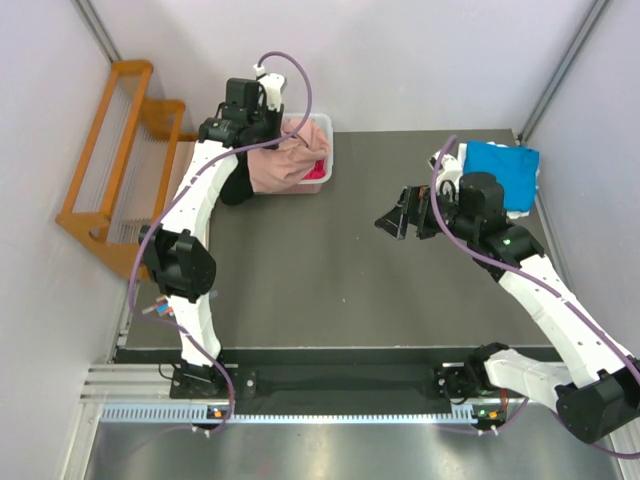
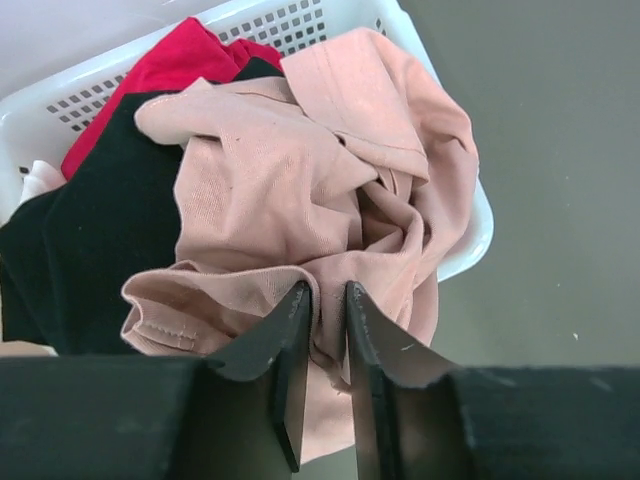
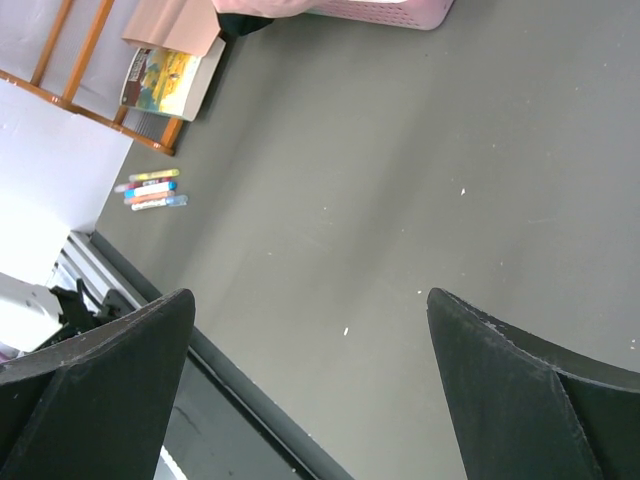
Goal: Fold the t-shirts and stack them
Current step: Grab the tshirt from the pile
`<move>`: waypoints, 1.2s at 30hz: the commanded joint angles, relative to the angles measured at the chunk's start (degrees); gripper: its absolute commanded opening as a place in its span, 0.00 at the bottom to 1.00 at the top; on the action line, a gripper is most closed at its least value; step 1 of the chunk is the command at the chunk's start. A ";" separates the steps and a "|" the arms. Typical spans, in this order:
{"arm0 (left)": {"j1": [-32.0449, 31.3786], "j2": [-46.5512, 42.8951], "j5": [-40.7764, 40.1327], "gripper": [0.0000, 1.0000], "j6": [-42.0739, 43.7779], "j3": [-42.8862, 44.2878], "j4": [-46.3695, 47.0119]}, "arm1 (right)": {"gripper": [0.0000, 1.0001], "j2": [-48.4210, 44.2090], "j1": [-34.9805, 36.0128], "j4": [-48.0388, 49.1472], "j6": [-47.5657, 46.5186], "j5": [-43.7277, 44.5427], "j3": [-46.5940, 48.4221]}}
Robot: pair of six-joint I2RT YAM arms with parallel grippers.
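A salmon-pink t-shirt [image 2: 300, 190] hangs crumpled out of the white slatted basket [image 2: 470, 240] at the table's back left; it also shows in the top view [image 1: 283, 165]. My left gripper [image 2: 322, 300] is shut on a fold of this shirt, just above the basket; in the top view it is at the basket's edge [image 1: 270, 140]. A black shirt [image 2: 90, 240] and a red-magenta shirt [image 2: 170, 65] lie in the basket. A bright blue shirt [image 1: 500, 165] lies folded at the back right. My right gripper [image 3: 310, 300] is open and empty above bare table; in the top view it is mid-right [image 1: 400, 220].
An orange wooden rack [image 1: 105, 150] stands left of the table. In the right wrist view a book [image 3: 170, 75] and several markers [image 3: 152, 190] lie near the table's left edge. White cloth [image 1: 445, 160] lies beside the blue shirt.
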 commanded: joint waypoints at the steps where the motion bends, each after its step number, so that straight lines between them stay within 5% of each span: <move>1: 0.41 -0.89 0.48 0.22 -0.01 -0.33 1.63 | 1.00 -1.61 0.60 2.06 -1.25 -0.10 -0.11; 3: 0.68 -1.07 0.57 0.18 -0.01 -0.33 1.63 | 1.00 -1.34 0.60 2.15 -1.16 -0.28 -0.11; 4: 0.77 -1.07 0.48 0.00 -0.10 -0.16 1.54 | 1.00 -1.34 0.60 2.24 -0.99 -0.36 -0.11; 13: -1.60 -4.75 10.66 0.00 2.08 10.37 -6.62 | 1.00 -2.04 0.60 2.77 -0.54 -0.28 -1.08; 18: -8.89 -15.29 16.28 0.00 6.58 11.89 -11.90 | 1.00 -2.66 0.60 3.47 -0.11 -0.63 -1.78; 27: -9.43 -27.34 30.35 0.00 4.04 14.34 -17.35 | 1.00 -2.31 0.69 4.35 1.04 -1.51 -1.61; 36: -9.43 -32.00 35.99 0.00 7.28 3.81 -21.48 | 1.00 -2.66 0.60 3.21 1.65 -1.07 0.68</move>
